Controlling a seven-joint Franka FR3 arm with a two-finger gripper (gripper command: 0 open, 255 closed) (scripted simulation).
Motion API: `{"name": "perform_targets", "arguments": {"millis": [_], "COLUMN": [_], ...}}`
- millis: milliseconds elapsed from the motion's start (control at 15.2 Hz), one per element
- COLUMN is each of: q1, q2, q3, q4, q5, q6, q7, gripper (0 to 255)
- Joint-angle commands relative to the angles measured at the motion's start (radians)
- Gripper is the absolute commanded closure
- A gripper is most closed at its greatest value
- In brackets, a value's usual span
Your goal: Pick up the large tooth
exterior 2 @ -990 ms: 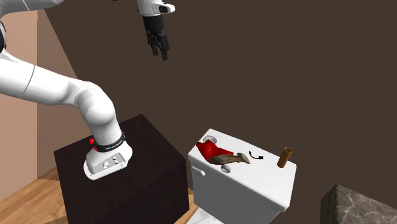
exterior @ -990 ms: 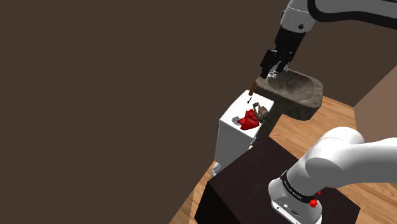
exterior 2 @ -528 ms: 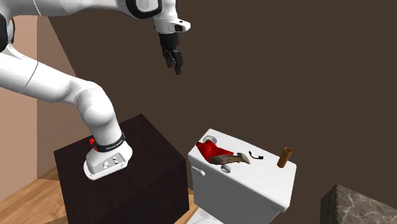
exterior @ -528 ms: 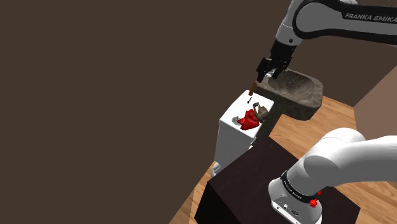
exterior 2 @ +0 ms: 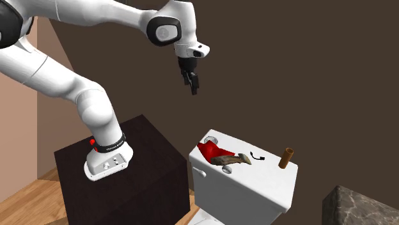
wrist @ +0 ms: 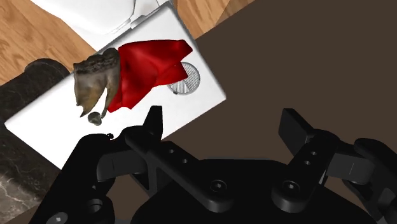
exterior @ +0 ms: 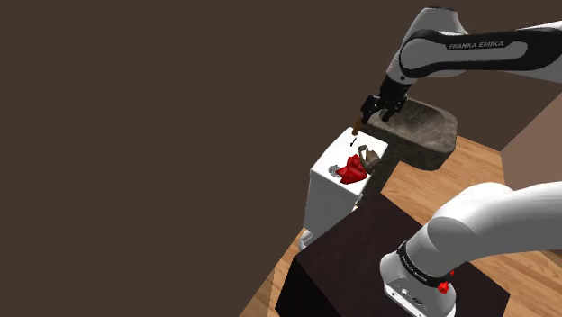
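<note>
Open and empty, my pincer (exterior 2: pixel 192 85) hangs in the air well above the white toilet tank lid (exterior 2: pixel 259 185), its two black fingers (wrist: pixel 153 124) standing apart with nothing between them. The large tooth (wrist: pixel 95 79), a brown-grey lump with stubby roots, lies flat on that lid. A crumpled red thing (wrist: pixel 149 67) presses against one side of it and seems to overlap it. Just past the red thing sits a round ribbed disc (wrist: pixel 184 79). In the second exterior view a small black bit (exterior 2: pixel 257 155) and an upright brown cylinder (exterior 2: pixel 287 157) stand further along the lid, apart from the tooth. A dark stone-like block (exterior: pixel 423 131) sits beyond the tank in the shoulder view. As I judge it, the task is barely begun: I am aimed roughly toward the lid, but I have not yet come down to the tooth, touched it or closed on it. What is left is nearly everything: bring my fingers over the tooth, descend until they straddle its body, close firmly, and lift it clear. I expect the red thing to be the nuisance, since it crowds one flank of the tooth. I would take hold across the bare, rooted end, lest I catch the red thing as well or nudge the tooth off the lid's edge.
</note>
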Motion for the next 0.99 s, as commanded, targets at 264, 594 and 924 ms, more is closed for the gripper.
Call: {"name": "perform_targets", "arguments": {"millis": [264,594,924], "q1": [-0.026,-0.025,-0.014], "q2": [0.168,0.334,0.527], "q3": [-0.113,-0.211,-0.297], "q4": [0.000,0.029,0.087], "q5": [0.028,0.114,0.294], "q6": [0.188,0.329,0.440], "q7": [-0.052,-0.128,-0.264], "gripper": [0,0,0]}}
